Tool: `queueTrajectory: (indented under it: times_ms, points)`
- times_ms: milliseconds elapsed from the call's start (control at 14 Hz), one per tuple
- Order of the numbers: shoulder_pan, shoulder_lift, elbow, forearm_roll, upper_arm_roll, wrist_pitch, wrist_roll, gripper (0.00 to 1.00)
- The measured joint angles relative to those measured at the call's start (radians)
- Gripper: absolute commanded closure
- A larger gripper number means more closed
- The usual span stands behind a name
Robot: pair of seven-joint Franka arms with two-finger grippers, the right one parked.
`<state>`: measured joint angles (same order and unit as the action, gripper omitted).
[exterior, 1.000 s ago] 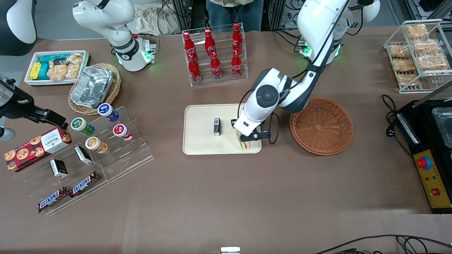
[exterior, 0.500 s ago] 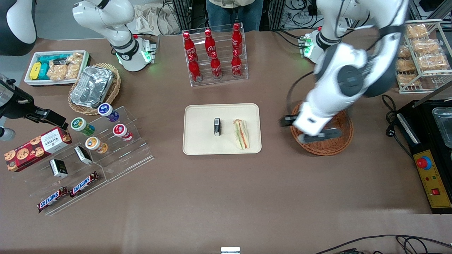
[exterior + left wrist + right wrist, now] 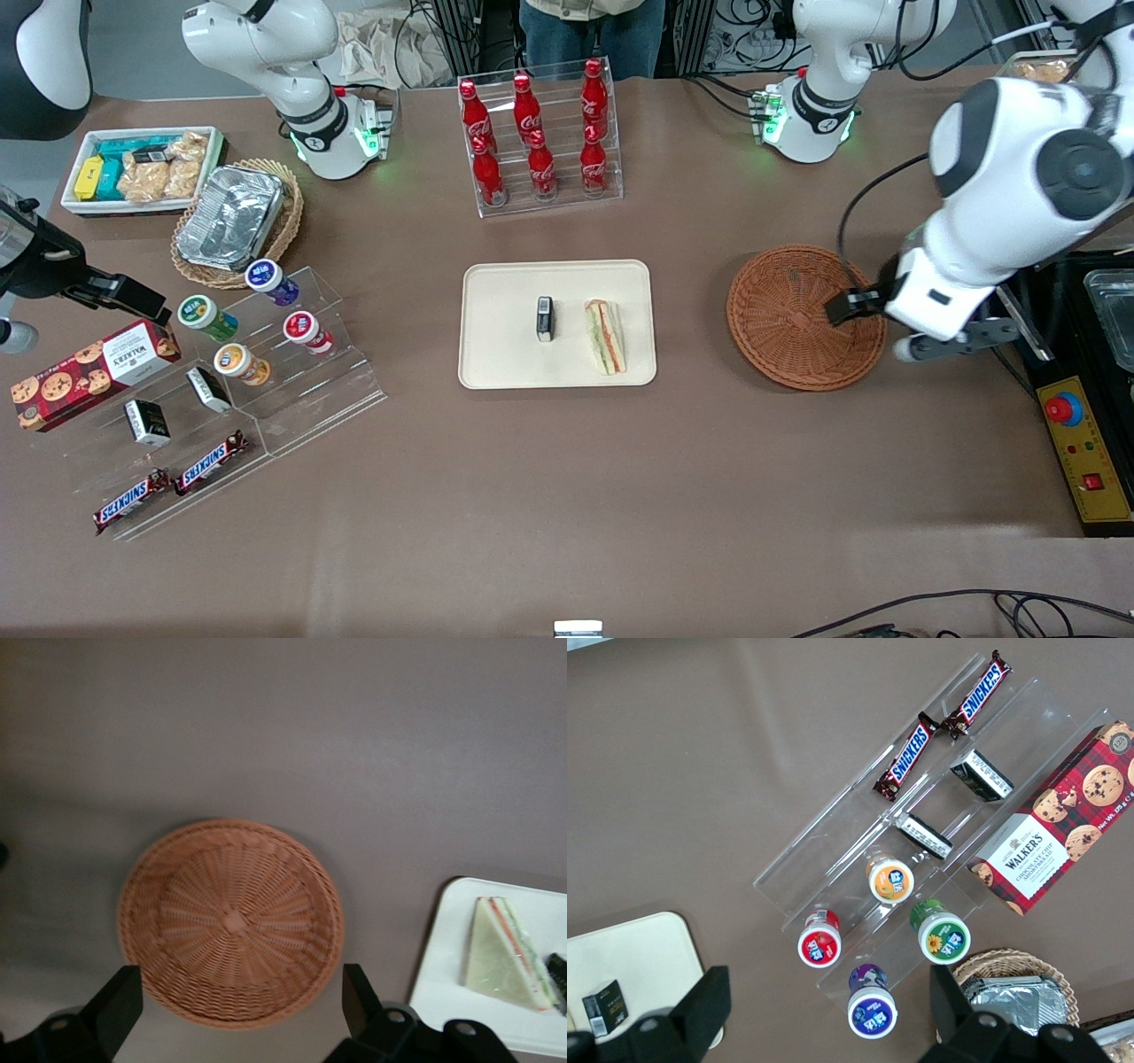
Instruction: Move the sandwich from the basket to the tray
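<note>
Beside sandwich [image 3: 605, 336]: small black box [image 3: 545, 318]; pincer [image 3: 886, 332] away.

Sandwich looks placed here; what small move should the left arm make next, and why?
Probably nothing more than retreating to rest. The sandwich lies on the tray beside a small black box, the basket holds nothing, and the gripper hangs open and empty above the basket's edge toward the working arm's end.

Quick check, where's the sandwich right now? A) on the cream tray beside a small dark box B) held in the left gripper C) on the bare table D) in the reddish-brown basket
A: the sandwich lies on the tray beside the small dark box; the basket holds nothing, and the open gripper hangs over it holding nothing.
</note>
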<state>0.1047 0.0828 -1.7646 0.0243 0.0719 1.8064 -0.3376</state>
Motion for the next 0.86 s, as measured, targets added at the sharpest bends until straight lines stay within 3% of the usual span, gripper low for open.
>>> queueTrajectory:
  times_ms: [857]
  points:
    - [-0.172,-0.089,0.027,-0.004,-0.012,-0.182,0.392,0.00]
